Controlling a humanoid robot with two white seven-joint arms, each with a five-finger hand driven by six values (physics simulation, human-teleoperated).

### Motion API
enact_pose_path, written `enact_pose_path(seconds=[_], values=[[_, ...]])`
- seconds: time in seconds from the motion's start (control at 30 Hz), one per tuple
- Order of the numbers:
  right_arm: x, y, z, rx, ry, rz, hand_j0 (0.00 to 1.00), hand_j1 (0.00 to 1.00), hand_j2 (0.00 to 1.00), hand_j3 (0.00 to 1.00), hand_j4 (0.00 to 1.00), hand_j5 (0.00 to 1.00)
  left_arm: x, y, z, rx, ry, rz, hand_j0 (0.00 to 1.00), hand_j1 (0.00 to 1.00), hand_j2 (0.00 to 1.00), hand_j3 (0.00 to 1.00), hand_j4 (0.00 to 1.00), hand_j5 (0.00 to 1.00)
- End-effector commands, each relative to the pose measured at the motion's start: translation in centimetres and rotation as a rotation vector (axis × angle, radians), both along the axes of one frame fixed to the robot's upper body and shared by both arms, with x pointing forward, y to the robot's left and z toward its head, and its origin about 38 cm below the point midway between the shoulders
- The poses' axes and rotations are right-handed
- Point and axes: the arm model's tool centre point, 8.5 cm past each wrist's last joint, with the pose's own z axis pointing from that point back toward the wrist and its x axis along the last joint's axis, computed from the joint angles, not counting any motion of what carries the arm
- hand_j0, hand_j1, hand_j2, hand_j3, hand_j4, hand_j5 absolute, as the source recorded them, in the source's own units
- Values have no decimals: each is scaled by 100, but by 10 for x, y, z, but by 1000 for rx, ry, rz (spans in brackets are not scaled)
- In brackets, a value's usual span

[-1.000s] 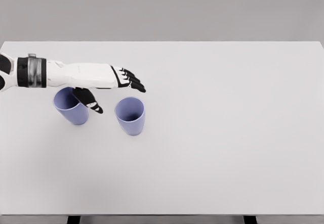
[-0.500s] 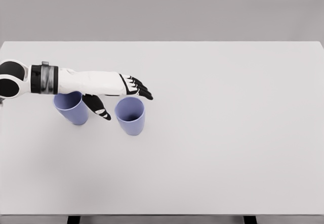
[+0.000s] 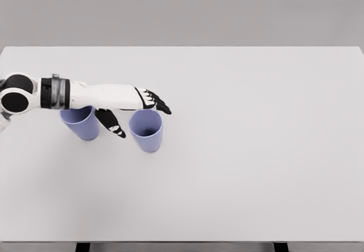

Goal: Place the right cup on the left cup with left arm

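Two lilac cups stand upright on the white table (image 3: 244, 149). The right cup (image 3: 147, 131) sits left of the table's middle, its mouth open to view. The left cup (image 3: 81, 124) is partly hidden under my left forearm. My left hand (image 3: 139, 112) is open, its four fingers (image 3: 157, 104) stretched over the far rim of the right cup and its thumb (image 3: 112, 124) hanging down in the gap between the two cups. Nothing is held. The right arm does not show.
My left arm has slid to the right and lowered a little, so the hand now spans the right cup's far rim. Both cups stay where they were.
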Motion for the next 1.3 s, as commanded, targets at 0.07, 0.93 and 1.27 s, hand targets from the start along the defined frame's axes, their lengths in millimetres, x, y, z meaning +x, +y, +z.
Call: enact_pose_path(seconds=[0.07,0.93,1.27], values=[[0,0,0,0,0,0,100,100,100,100,100,100,2,-6,-3,3,-4,-6,100,100,100,100,100,100],[0,0,0,0,0,1,100,100,100,100,100,100,0,-6,-8,-49,29,13,50,50,50,50,50,50],[0,0,0,0,0,0,100,100,100,100,100,100,-19,37,49,-102,-15,48,49,49,49,49,49,49]])
